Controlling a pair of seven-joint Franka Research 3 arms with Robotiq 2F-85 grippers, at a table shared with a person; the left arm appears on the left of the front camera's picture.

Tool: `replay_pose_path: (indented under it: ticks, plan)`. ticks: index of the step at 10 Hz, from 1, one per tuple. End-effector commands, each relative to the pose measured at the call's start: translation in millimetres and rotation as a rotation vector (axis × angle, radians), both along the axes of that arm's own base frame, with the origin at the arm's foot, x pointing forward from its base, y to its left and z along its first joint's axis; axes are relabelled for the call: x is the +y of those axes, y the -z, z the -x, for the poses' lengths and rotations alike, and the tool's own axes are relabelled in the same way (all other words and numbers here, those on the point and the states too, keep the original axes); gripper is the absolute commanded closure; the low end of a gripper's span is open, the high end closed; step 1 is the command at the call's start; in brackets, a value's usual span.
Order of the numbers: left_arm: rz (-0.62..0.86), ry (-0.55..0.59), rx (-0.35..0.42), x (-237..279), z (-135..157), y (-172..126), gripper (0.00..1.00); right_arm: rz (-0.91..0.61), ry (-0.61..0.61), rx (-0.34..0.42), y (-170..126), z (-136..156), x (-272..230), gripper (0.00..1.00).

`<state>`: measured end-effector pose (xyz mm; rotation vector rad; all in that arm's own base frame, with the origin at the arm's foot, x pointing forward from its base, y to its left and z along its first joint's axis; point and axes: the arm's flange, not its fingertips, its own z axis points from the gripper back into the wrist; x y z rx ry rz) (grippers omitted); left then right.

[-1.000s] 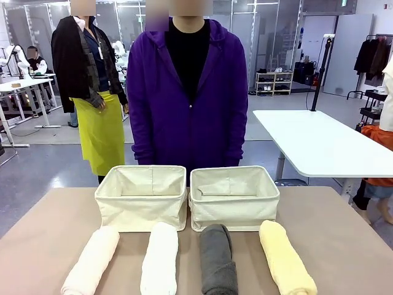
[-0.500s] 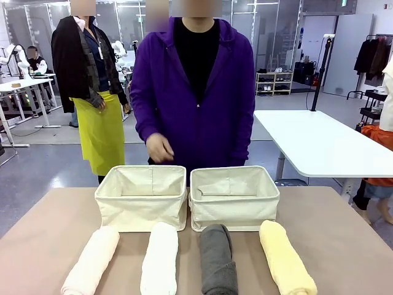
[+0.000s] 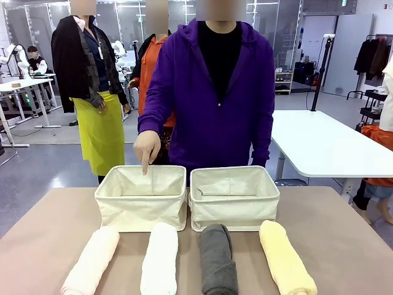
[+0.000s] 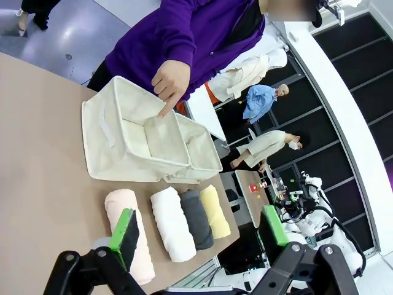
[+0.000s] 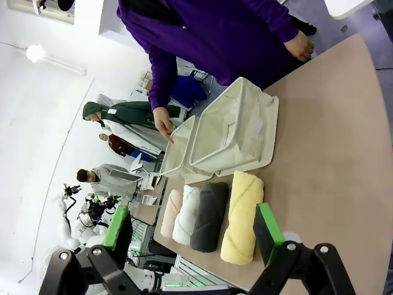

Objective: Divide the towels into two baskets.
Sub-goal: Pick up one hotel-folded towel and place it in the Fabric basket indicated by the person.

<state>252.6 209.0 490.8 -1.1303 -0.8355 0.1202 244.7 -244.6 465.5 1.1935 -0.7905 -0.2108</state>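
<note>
Hand of a person points into left basket, over its 12 o'clock rim; right basket sits at 3 o'clock. Peach towel, white towel, grey towel and yellow towel line 6 o'clock. Left gripper and right gripper gape, empty.

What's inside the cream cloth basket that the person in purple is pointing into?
Bare lining shows inside the left rectangular cream canvas basket, below the person's pointing hand; nothing lies on the part that shows. Its front wall hides the near floor in the front view.
</note>
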Motion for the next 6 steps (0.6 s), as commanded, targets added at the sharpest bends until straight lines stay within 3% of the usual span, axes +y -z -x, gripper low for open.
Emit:
replay_pose_path:
  ticks: [1, 6]
  plan:
    - [0.0, 0.013, -0.014, 1.3, 1.3, -0.4, 0.0, -0.004, 0.001, -0.012, -2.4, 2.2, -0.3, 0.0]
    - [0.0, 0.013, -0.014, 1.3, 1.3, -0.4, 0.0, -0.004, 0.001, -0.012, -2.4, 2.2, -0.3, 0.0]
